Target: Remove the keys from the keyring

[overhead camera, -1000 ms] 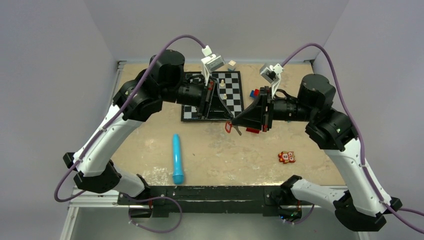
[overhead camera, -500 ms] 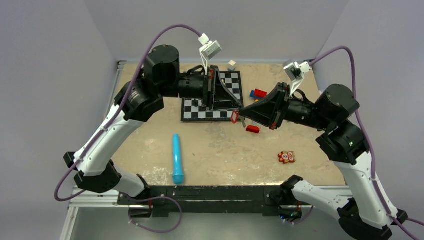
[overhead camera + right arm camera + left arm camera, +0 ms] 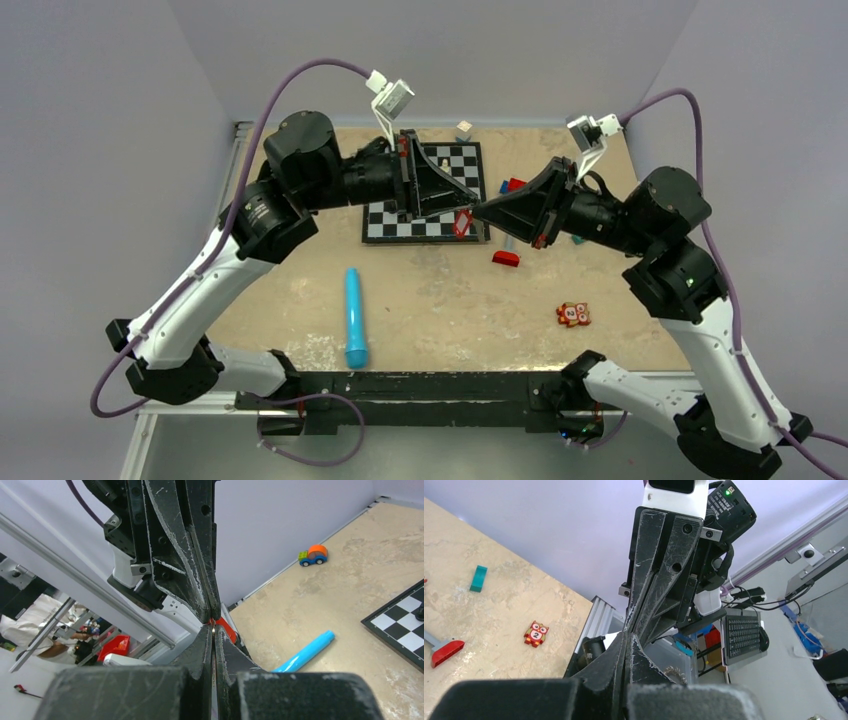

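Two grippers meet tip to tip in the air, above the near right corner of the chessboard (image 3: 390,228). The left gripper (image 3: 468,208) comes in from the left and the right gripper (image 3: 480,212) from the right. Both have their fingers fully clenched.

The keyring (image 3: 463,222) sits exactly at this meeting point, lifted off the table (image 3: 440,300), and its red tag with the white centre hangs just under the tips. In the right wrist view the red tag and a bit of thin metal ring lie against the right fingertips, so the right gripper pinches the keyring. I cannot tell if the left fingers also grip a part of it. The key is too small to make out.

On the table lie a blue cylinder (image 3: 355,318) near the front, a red block-headed toy (image 3: 506,258) near the board, and an orange square toy (image 3: 572,315) on the right.
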